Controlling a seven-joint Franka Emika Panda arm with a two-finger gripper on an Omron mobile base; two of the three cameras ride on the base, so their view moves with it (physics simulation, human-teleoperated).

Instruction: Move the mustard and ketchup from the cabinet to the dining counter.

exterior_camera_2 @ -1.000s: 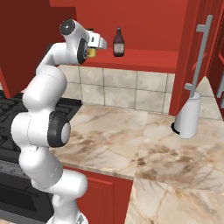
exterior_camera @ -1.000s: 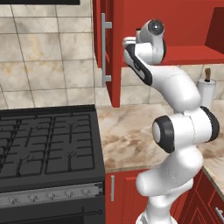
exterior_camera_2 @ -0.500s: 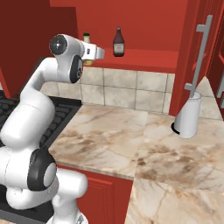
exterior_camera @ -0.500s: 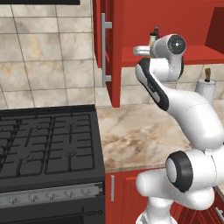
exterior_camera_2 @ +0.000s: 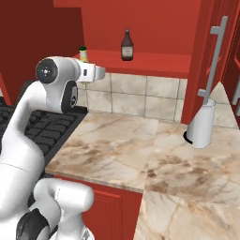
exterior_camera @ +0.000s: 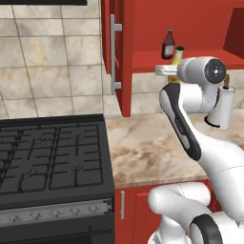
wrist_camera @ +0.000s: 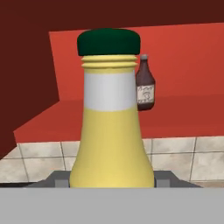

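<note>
My gripper is shut on the mustard, a yellow bottle with a green cap, upright between the fingers. From the base views the mustard sticks up out of the gripper, just in front of the red shelf of the open cabinet. The ketchup, dark with a light grey cap, stands upright on that shelf, apart from the gripper. The dining counter is out of view.
A black stove sits left of the marbled worktop. A white holder stands by the tiled wall. Open cabinet doors with silver handles flank the shelf.
The arm has swung its elbow round, and the hand has drawn back and down from the shelf with the mustard in it. The ketchup has stayed put.
</note>
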